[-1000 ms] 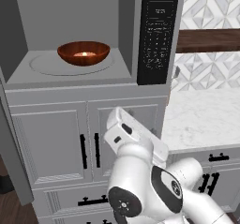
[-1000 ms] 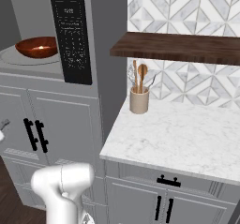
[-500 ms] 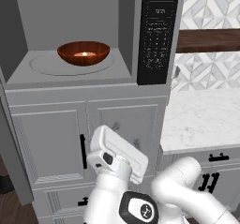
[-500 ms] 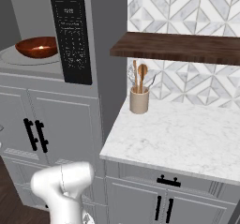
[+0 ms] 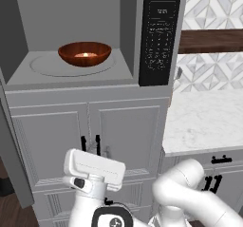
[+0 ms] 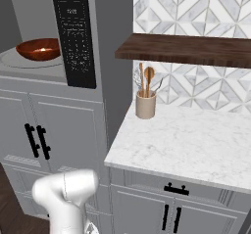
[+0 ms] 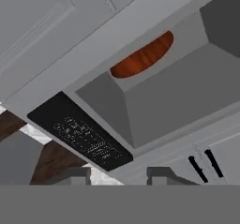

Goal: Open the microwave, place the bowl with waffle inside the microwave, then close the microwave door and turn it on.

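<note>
Hand view: the gripper [image 7: 118, 175] has its two dark tips apart with nothing between them, facing the open microwave [image 7: 154, 101] holding the bowl with waffle [image 7: 143, 56].

Left base view: behind arm, faces open microwave [image 5: 90, 36] head-on, near. Right base view: more oblique, shares keypad [image 6: 74, 35], bowl [image 6: 38, 49]. Hand view: rolled, looks up from below microwave cavity.

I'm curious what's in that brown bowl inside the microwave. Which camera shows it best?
The left base view: it looks down into the bowl with waffle on the turntable and shows the pale piece at its centre. The right base view shows the bowl from the side, partly cut off by the keypad panel. The hand view catches just its outer wall.
</note>
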